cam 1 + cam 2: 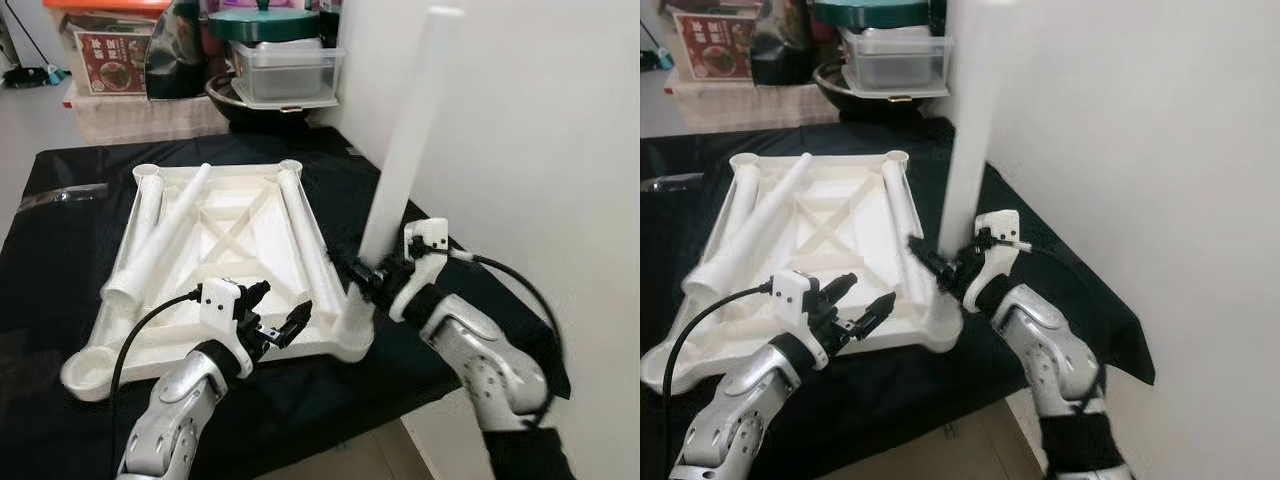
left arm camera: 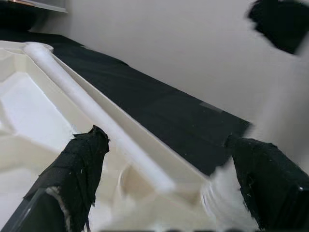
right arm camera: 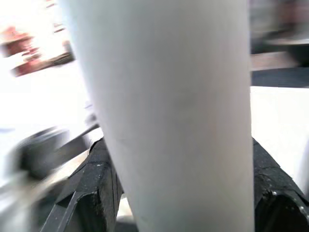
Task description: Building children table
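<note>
A white plastic tabletop [image 1: 235,228] lies upside down on the black cloth. Three loose white legs rest in it; one lies diagonally [image 1: 165,240] and another runs along the right rim [image 1: 300,225]. Another white leg [image 1: 405,140] stands nearly upright at the near right corner socket [image 1: 355,335]. My right gripper [image 1: 365,275] is shut on this leg's lower end; in the right wrist view the leg [image 3: 169,106] sits between the black fingers [image 3: 96,179]. My left gripper [image 1: 282,303] hangs open just above the tabletop's front rim, with nothing between its fingers [image 2: 79,164].
A white wall [image 1: 540,150] stands close on the right. At the back are a green-lidded pot [image 1: 265,25], a clear container [image 1: 285,70] and a printed box [image 1: 110,45]. The black-covered table's front edge [image 1: 330,405] is just below my arms.
</note>
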You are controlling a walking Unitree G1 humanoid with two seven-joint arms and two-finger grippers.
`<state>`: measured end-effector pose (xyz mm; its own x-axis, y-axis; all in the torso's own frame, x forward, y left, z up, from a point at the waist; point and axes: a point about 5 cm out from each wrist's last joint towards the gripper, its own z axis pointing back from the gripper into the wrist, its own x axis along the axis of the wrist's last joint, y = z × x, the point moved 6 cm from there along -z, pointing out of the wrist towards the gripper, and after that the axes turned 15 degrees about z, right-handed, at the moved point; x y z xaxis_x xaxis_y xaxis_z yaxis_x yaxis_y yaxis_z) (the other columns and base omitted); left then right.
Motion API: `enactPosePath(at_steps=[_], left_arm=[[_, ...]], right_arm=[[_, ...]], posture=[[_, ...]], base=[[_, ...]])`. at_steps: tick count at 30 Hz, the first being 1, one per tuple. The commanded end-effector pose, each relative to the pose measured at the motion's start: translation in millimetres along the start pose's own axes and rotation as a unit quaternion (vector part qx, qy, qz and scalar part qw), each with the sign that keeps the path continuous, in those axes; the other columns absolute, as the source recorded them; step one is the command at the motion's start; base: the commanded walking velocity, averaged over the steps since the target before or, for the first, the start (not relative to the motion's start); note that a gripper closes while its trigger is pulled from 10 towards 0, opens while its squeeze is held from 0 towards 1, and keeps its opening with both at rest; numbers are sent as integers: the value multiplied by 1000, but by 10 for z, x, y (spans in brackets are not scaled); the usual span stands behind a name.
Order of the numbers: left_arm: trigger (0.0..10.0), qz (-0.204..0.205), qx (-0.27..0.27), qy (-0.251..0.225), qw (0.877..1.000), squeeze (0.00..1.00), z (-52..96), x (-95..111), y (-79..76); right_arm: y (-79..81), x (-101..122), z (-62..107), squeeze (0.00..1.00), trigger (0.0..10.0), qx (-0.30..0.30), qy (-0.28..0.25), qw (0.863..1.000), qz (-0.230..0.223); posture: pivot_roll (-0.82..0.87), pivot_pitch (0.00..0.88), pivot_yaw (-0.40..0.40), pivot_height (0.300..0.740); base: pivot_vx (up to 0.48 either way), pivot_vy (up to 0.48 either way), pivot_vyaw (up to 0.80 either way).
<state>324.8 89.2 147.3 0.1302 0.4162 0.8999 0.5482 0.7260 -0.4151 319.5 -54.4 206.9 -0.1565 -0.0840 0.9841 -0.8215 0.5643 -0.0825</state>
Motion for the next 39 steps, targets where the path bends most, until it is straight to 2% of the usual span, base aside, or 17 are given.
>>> enactPosePath(at_steps=[1,6,7,10,11,16,17,18,20,24,25,26,27,33,35,36,39], left_arm=[[10000,7,0,7,1000,0,5,-52,2],[10000,7,0,6,1000,0,1,-49,-4],[10000,7,1,6,1000,0,2,-48,-5],[10000,7,1,5,1000,0,6,-46,-7],[10000,7,1,5,1000,0,10,-45,-8],[10000,7,-1,6,1000,0,16,-44,-12],[10000,7,-1,6,1000,0,17,-45,-12],[10000,7,-1,6,1000,0,18,-45,-11],[10000,7,-1,7,1000,0,17,-45,-9],[10000,7,-1,7,1000,0,14,-45,-7],[10000,7,-1,7,1000,0,12,-45,-6],[10000,7,-1,7,1000,0,10,-45,-3],[10000,6,0,8,1000,0,7,-47,2],[10000,6,1,7,1000,0,4,-50,9],[10000,6,1,7,1000,0,3,-52,10],[10000,6,1,7,1000,0,2,-53,10],[10000,6,2,7,1000,0,2,-51,8]], right_arm=[[167,-65,-2,0,3529,52,9,999,1],[46,-303,-10,0,0,21,58,998,12],[-211,-464,-12,0,0,-60,95,994,6],[-750,-772,159,0,0,-247,175,953,-11],[-958,-905,347,0,0,-337,208,918,-23],[-1091,-1120,726,0,0,-459,250,851,-49],[-1024,-1133,690,0,0,-448,252,856,-48],[-941,-1102,580,0,8588,-418,250,873,-31],[-836,-1007,428,0,10000,-382,225,896,-21],[-736,-856,262,43,10000,-342,178,922,-17],[-673,-745,168,1000,10000,-319,145,936,-16],[-602,-597,66,1000,10000,-276,110,955,-21],[-508,-380,-45,0,10000,-205,67,976,-21],[-313,-103,-71,0,10000,-91,17,995,-23],[-164,-57,-55,0,4627,-31,11,999,-12],[-95,-88,-41,0,0,-7,17,1000,-5],[-66,-260,-30,0,0,-3,48,999,-2]], posture=[[51,0,-98,740],[57,0,-107,740],[59,0,-106,740],[59,0,-105,740],[55,0,-102,740],[58,0,-100,740],[55,0,-97,740],[54,0,-97,740],[53,0,-94,740],[54,0,-95,740],[54,0,-95,740],[56,0,-96,740],[62,0,-99,740],[68,0,-103,740],[68,0,-105,740],[70,0,-107,740],[73,0,-111,740]], base=[[0,0,0],[0,0,0],[0,0,0],[0,0,0],[0,0,0],[0,0,0],[0,0,0],[0,0,0],[0,0,0],[0,0,0],[0,0,0],[0,0,0],[0,0,0],[0,0,0],[0,0,0],[0,0,0],[0,0,0]])
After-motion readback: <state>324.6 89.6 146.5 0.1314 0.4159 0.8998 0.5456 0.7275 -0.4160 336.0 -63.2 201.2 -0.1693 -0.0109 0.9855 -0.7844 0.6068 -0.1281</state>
